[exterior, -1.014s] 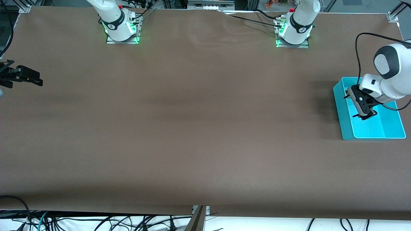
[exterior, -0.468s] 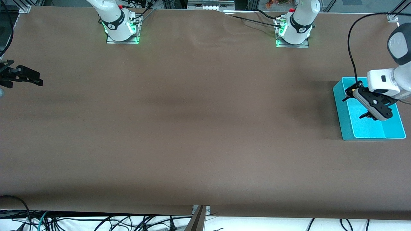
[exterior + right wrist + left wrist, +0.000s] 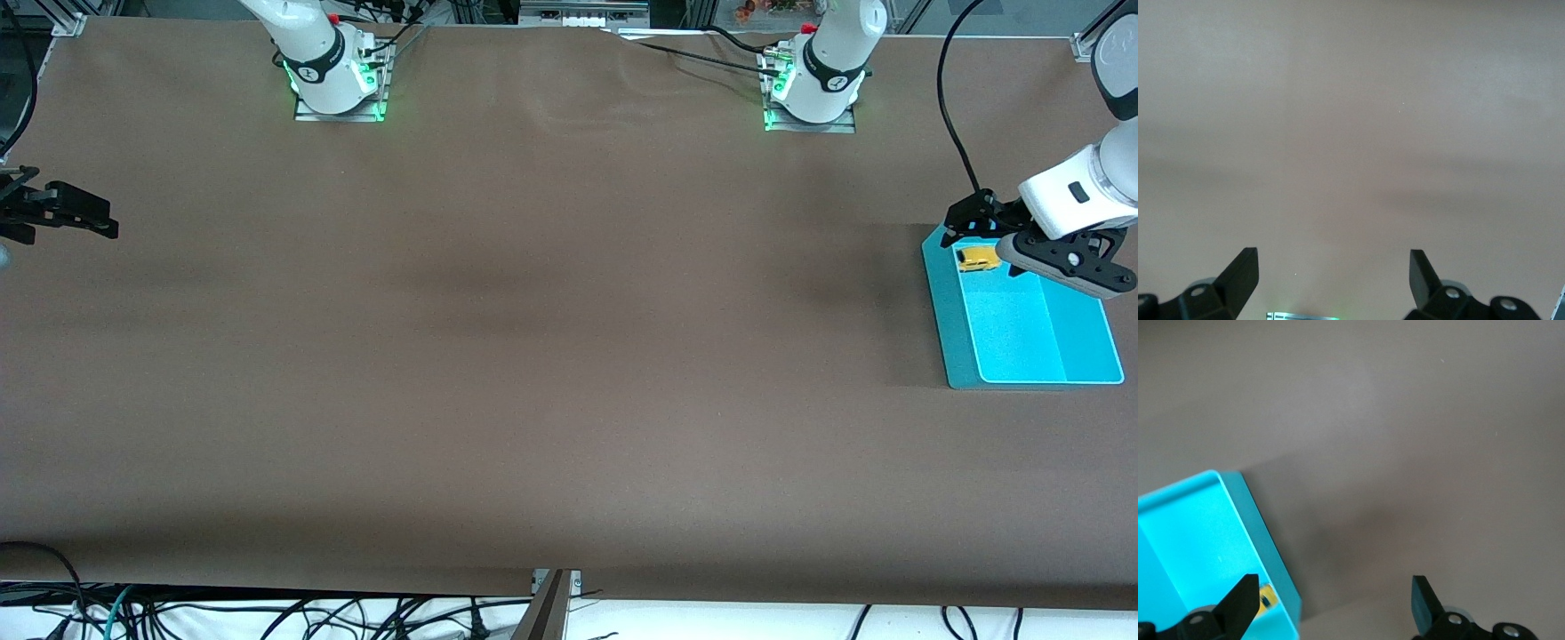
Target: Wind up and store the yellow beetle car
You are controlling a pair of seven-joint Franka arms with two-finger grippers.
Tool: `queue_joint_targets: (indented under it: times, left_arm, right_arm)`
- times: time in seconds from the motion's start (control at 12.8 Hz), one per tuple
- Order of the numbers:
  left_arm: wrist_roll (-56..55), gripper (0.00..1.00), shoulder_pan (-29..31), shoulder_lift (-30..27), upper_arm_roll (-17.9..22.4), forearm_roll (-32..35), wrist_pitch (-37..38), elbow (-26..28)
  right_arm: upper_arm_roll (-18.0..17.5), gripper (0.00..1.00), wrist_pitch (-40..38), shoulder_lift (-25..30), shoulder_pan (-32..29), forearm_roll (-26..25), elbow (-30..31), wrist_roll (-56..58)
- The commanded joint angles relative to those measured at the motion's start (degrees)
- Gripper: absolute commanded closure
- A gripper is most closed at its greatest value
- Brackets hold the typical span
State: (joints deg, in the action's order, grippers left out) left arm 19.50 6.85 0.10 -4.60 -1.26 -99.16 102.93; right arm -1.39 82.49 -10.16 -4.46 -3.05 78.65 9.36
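The yellow beetle car [image 3: 978, 259] lies inside the turquoise bin [image 3: 944, 302], in the corner farthest from the front camera. In the left wrist view only a sliver of the car [image 3: 1266, 597] shows past the bin wall [image 3: 1261, 543]. My left gripper [image 3: 971, 222] hangs over that corner's rim and the table beside it. It is open [image 3: 1333, 603], and nothing is between its fingers. My right gripper [image 3: 107, 222] waits over the right arm's end of the table, open [image 3: 1333, 277] and empty.
The bin stands at the left arm's end of the brown table [image 3: 551, 338]. Both arm bases [image 3: 336, 80] [image 3: 811, 93] glow green along the edge farthest from the camera. A black cable [image 3: 947, 116] loops above the bin. Cables hang below the near edge.
My left gripper has risen out of the bin and swung toward its corner farthest from the camera. The car now shows lying free in the bin. The right arm has not moved.
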Motion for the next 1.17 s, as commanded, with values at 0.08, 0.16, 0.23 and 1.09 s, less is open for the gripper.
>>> queue_joint_targets:
  times: [0.08,0.16,0.23,1.09]
  left_arm:
    - [-13.24,0.00,-1.75,0.08,-0.14,1.35,5.01,-4.30]
    - [-15.79,0.00,-3.15,0.25,-0.15,1.35,6.51,-5.79]
    - [-17.73,0.00,-4.20,0.51,-0.23,1.44,8.09,-7.29]
    - [-20.03,0.00,-6.15,1.75,-0.94,2.93,7.84,-11.43]
  right_arm:
    - [-0.02,0.00,0.13,0.05,-0.28,-0.03,-0.25,0.66]
    - [-0.02,0.00,0.04,0.05,-0.28,-0.03,-0.25,0.66]
    - [-0.02,0.00,0.04,0.05,-0.28,-0.03,-0.25,0.66]
    - [0.07,0.00,0.04,-0.12,-0.28,-0.03,-0.25,0.66]
